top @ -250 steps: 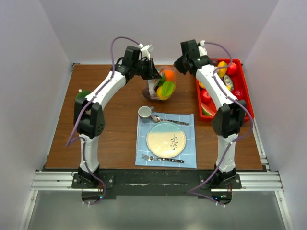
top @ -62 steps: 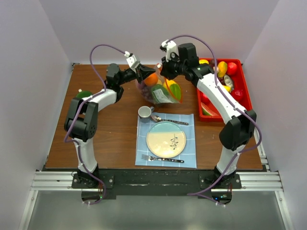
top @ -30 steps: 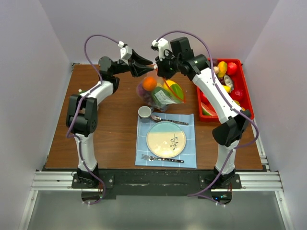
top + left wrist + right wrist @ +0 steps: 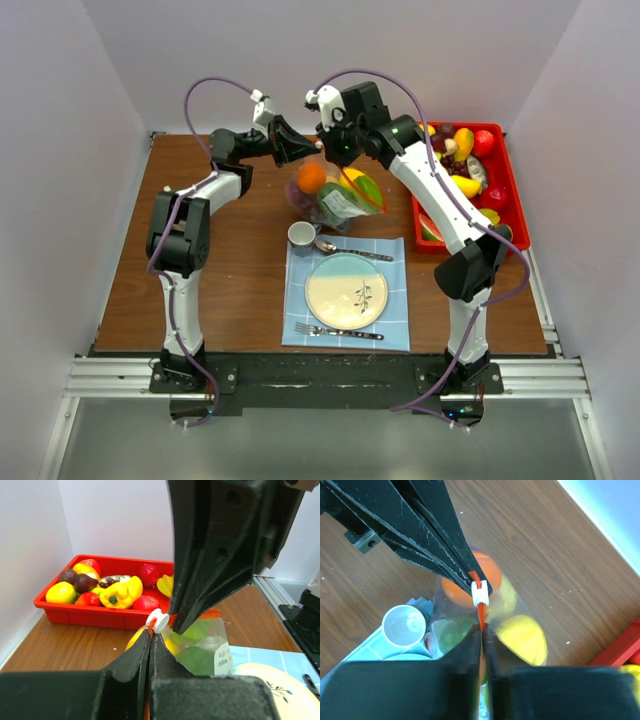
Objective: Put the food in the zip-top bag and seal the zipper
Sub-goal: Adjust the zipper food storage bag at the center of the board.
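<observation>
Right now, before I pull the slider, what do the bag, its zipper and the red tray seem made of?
The zip-top bag: thin clear plastic film, glossy and creased; food shows through. The zipper: orange-red strip, probably plastic, with a white slider, likely hard plastic. The red tray: rigid moulded plastic, smooth sheen.

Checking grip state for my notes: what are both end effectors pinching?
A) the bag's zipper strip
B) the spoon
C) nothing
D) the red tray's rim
A: the left end effector and right end effector are each shut on the zipper strip by its white slider.
</observation>
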`<state>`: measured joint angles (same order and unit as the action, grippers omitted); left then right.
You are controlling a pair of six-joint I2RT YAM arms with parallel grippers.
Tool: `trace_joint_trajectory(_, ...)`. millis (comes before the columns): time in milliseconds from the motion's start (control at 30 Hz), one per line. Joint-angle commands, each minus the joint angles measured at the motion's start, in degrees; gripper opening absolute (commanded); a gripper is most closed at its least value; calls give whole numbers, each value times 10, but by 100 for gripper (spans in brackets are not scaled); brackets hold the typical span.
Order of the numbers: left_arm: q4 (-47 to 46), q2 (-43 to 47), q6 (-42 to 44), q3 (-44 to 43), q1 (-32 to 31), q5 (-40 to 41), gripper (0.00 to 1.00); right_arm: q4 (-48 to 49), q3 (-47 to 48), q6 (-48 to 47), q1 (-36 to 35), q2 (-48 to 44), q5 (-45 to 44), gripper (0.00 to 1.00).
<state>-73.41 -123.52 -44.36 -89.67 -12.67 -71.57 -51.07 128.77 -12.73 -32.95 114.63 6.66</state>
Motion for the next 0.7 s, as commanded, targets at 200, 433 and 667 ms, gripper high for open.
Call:
trace_joint_trajectory(200, -19, 50, 103, 44, -1, 34, 0, 86, -33, 33, -4, -50, -63, 58)
trace_joint_trajectory(433, -28, 57, 102, 49, 0, 35, 0, 131, -150, 175, 40, -133, -147, 64)
trace_joint_trajectory(667, -48, 58, 89, 55, 2, 35, 0, 307, -473, 413, 224, -259, 68, 56)
